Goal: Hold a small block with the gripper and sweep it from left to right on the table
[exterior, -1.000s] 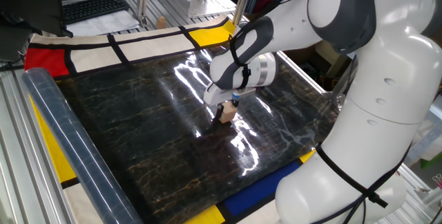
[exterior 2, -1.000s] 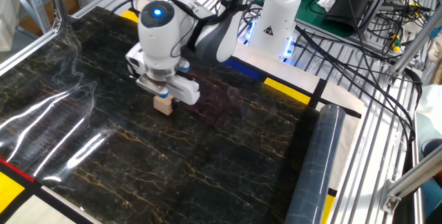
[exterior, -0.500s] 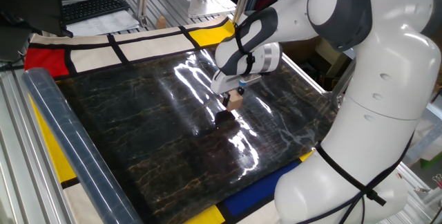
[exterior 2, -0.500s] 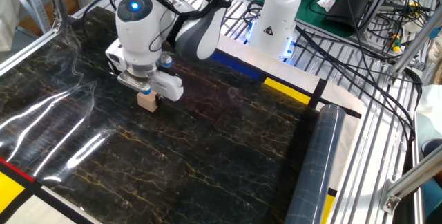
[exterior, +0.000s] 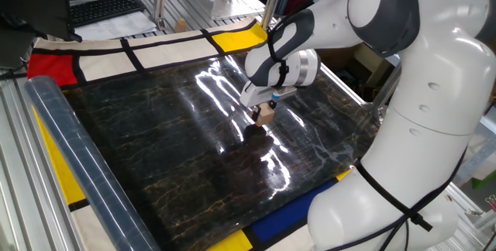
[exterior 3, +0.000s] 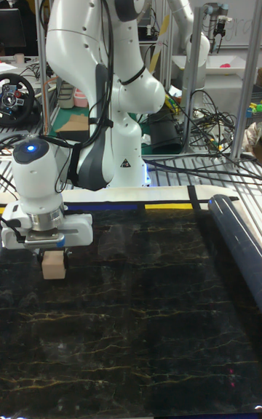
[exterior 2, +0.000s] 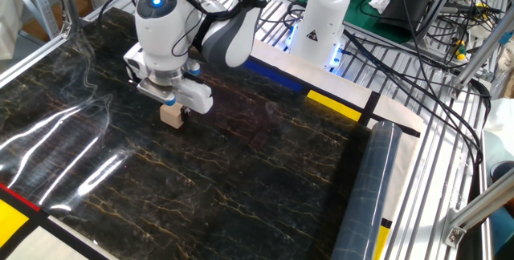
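**One block in hand, sweep yet to run**

One small block [exterior 2: 170, 115] sits pinched between the dark fingers of the gripper [exterior 2: 169, 104], which are closed on its upper part; the cube hangs directly below the housing, at 6 o'clock from it. Its base appears at or just above the table [exterior 2: 241, 180], though contact cannot be confirmed. In the tall fixed view the small block [exterior 3: 53, 265] lies far toward 9 o'clock on the marble sheet. Judging from that, grasping is done and nearly the whole sweep toward 3 o'clock is left.
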Motion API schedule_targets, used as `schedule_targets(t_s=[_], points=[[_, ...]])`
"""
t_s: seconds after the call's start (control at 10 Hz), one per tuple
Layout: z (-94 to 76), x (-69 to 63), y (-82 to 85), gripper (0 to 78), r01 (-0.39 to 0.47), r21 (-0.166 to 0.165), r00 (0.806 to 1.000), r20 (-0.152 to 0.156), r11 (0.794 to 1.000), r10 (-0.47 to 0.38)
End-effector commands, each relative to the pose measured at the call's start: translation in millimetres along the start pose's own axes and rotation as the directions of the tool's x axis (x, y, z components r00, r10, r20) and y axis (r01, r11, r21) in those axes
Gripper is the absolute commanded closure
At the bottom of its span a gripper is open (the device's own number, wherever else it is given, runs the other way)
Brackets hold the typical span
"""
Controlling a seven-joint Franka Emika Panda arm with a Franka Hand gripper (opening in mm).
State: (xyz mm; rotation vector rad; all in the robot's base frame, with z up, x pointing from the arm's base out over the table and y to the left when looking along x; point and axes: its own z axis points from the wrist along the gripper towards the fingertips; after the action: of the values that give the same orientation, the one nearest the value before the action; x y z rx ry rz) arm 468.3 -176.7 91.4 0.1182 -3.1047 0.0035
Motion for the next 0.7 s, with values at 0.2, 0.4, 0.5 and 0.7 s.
schedule_targets(t_s=[0.2,0.4,0.5,0.7], points=[[-0.6,1.7,2.6,76.4,-0.033,0.005,0.999,0.028,0.999,0.032],[-0.6,1.7,2.6,76.4,-0.02,0.012,1.0,0.023,1.0,0.02],[-0.6,1.7,2.6,76.4,0.022,0.029,1.0,0.017,0.999,-0.023],[-0.6,1.7,2.6,76.4,0.043,0.023,0.999,0.022,0.999,-0.043]])
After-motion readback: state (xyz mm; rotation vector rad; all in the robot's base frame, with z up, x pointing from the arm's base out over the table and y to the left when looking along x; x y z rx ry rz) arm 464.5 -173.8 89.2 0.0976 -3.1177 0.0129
